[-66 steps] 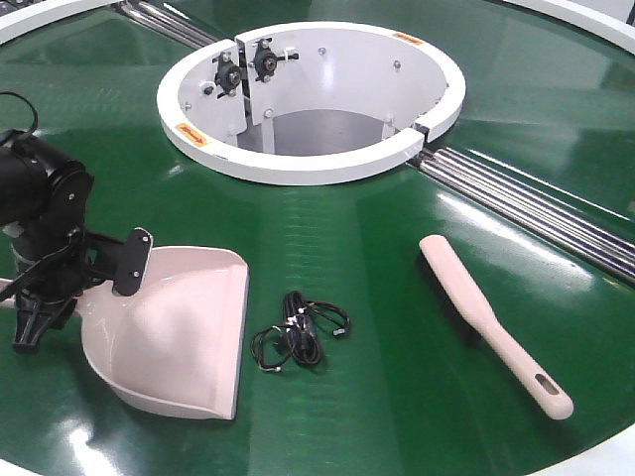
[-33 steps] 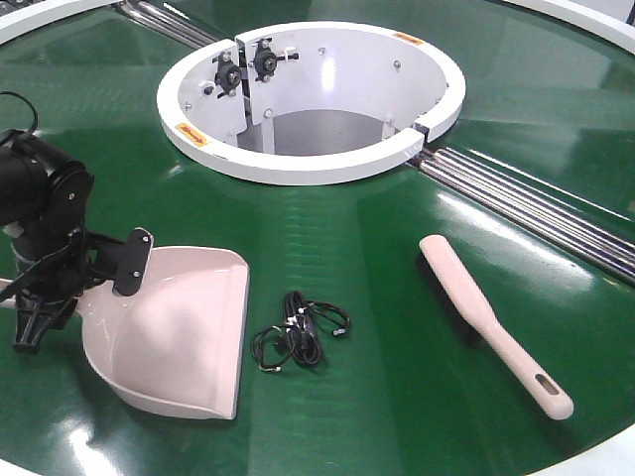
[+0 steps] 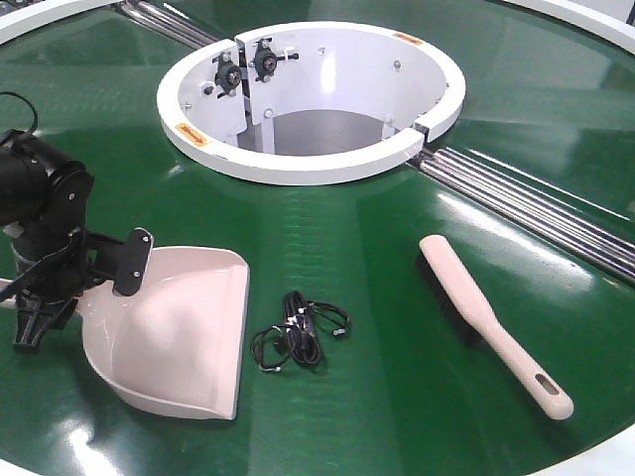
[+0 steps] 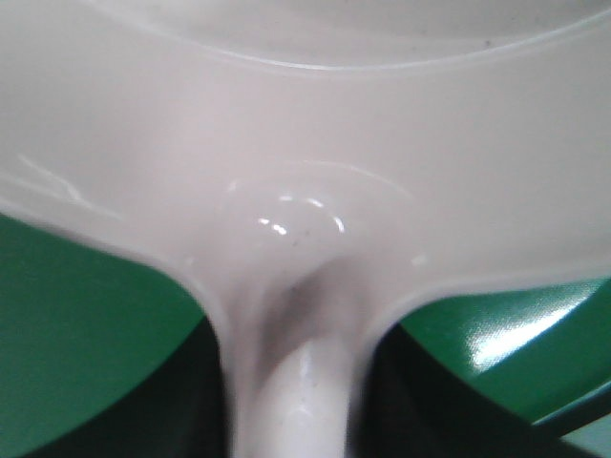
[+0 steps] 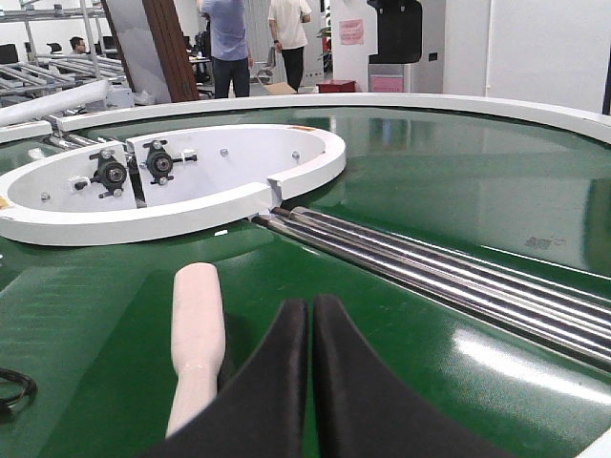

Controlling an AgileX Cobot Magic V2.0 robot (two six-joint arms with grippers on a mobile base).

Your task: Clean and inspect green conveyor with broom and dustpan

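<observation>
Our left hand grips the dustpan; our right hand, clenched empty beside the broom, may shove it away.

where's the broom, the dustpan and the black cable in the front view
broom (image 3: 458,288), front-facing view, on the flat beige back of the brush head
dustpan (image 3: 184,337), front-facing view, on the inside floor of the scoop
black cable (image 3: 301,337), front-facing view, on the coiled bundle

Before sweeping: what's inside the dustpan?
Only bare pink plastic shows inside the dustpan; the black cable lies outside, beside its lip. The left end effector covers one rear corner.
</observation>
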